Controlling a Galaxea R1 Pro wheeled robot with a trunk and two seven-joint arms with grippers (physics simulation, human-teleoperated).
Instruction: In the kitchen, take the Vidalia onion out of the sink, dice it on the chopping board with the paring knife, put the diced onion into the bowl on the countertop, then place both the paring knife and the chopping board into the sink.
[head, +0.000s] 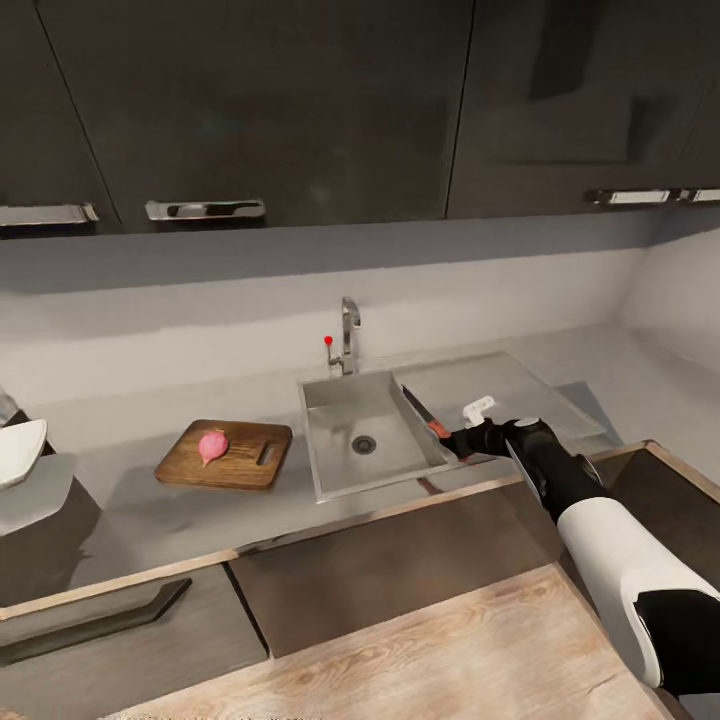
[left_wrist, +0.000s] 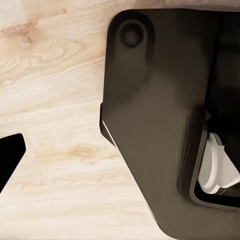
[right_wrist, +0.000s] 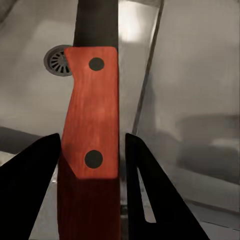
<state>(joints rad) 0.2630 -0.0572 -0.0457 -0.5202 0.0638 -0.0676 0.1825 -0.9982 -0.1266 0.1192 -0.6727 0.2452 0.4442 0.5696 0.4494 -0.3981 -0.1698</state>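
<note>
The right gripper hovers over the right rim of the rectangular grey matte sink, its jaws clenched on the red handle of the small paring knife with a dark pointed blade; in the right wrist view the riveted handle sits squarely between the two dark fingers, with the round drain beyond it. The blade points up and back over the basin. The rectangular dark brown wooden chopping board lies on the long grey counter just left of the sink, and a pink, rounded onion rests on it, apparently undiced as far as the head view shows. The shallow white squarish bowl sits at the far left edge. If the knife is being dropped off now, the sound way is to lower it well inside the basin, level the blade close to the floor near the drain, and only then part the jaws, so it neither bounces nor catches the rim. The state of the left jaws cannot be told: the left wrist view shows a dark housing over pale wood-grain flooring.
</note>
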